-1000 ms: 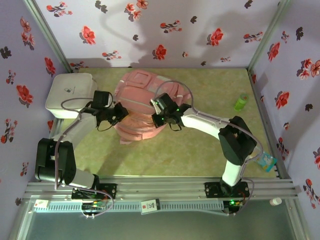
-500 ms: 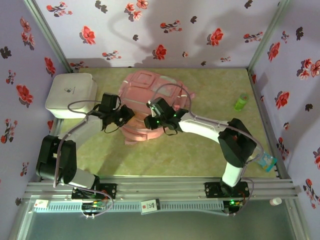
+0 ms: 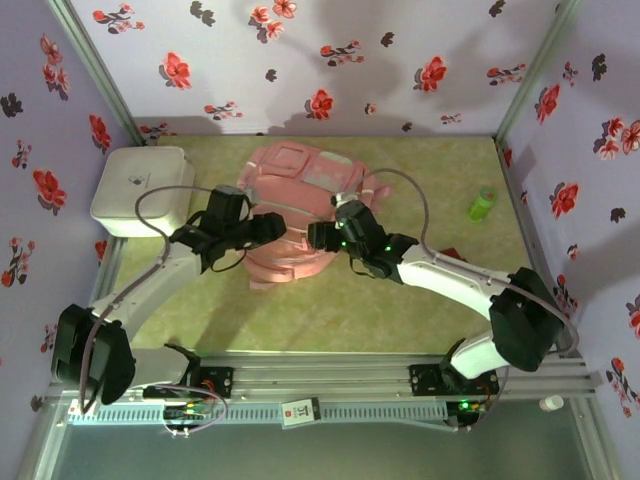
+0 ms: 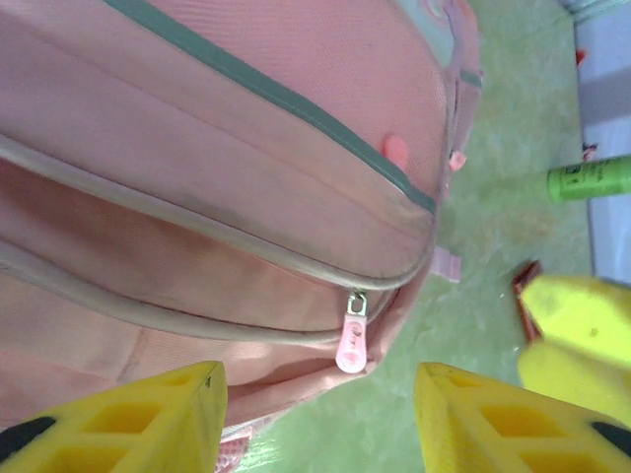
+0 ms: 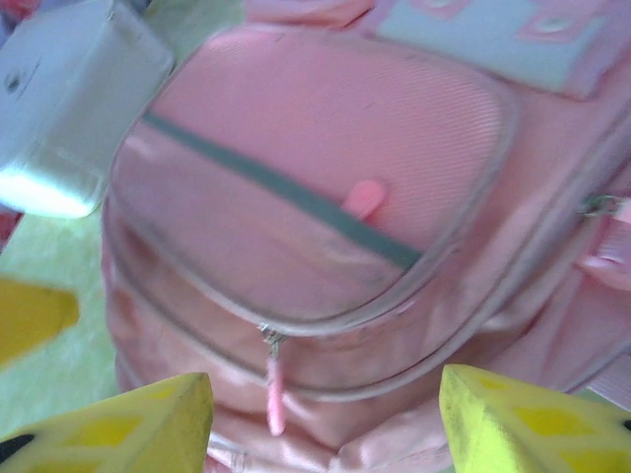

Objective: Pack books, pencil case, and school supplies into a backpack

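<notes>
backpack (image 3: 295,200): pink, lies mid-bench toward the back, zips look shut
left fingers (image 3: 268,228): apart, holding nothing, at the backpack's near edge, zip pull (image 4: 351,347) just ahead
right fingers (image 3: 318,236): apart, empty, just beside them at the same edge
step: likely the main zip; pinch the small pull squarely, pin the fabric with the other side, draw along the track
bench (image 3: 420,170): pale green, white box (image 3: 140,188) left, green bottle (image 3: 483,204) right
room: floral walls (image 3: 300,60) on three sides

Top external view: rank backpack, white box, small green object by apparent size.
1. backpack, largest even with the arms covering part of it
2. white box
3. small green object, clearly smallest
</notes>
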Controlling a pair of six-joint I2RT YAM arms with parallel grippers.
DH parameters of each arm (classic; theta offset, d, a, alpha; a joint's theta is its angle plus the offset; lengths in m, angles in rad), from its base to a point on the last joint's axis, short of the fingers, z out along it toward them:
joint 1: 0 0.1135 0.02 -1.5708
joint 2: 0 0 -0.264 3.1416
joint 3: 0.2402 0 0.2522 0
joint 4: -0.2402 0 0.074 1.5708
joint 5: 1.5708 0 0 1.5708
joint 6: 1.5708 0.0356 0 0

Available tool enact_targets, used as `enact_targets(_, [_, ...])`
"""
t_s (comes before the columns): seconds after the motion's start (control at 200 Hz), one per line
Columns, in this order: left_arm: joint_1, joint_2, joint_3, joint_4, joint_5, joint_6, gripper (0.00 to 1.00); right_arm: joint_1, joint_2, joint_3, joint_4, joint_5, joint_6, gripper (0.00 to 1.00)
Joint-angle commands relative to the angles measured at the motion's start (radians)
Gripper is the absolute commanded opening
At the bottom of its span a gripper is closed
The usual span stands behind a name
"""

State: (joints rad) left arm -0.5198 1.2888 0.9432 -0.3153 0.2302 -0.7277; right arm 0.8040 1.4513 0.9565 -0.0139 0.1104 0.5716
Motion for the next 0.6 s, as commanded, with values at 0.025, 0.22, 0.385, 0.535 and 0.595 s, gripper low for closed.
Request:
enact_targets(0.025, [-0.087, 0.063, 0.095, -0.081, -0.115, 0.110, 0.53, -0.064, -0.020, -0.021, 0.031, 0.024, 0.139, 0.63])
enact_targets(0.22, [-0.236, 0.206, 0.246, -0.192, -0.285, 0.172, 0.49, -0.134, -0.026, -0.061, 0.078, -0.022, 0.267, 0.63])
enact_targets(0.385, [-0.281, 0.313, 0.335, -0.298, -0.394, 0.165, 0.44, -0.162, -0.028, -0.086, 0.109, -0.040, 0.313, 0.62])
enact_targets(0.535, [-0.288, 0.369, 0.370, -0.341, -0.402, 0.168, 0.43, -0.167, -0.025, -0.094, 0.108, -0.042, 0.320, 0.62])
enact_targets(0.595, [-0.293, 0.391, 0.380, -0.349, -0.401, 0.171, 0.43, -0.169, -0.022, -0.094, 0.111, -0.043, 0.324, 0.62])
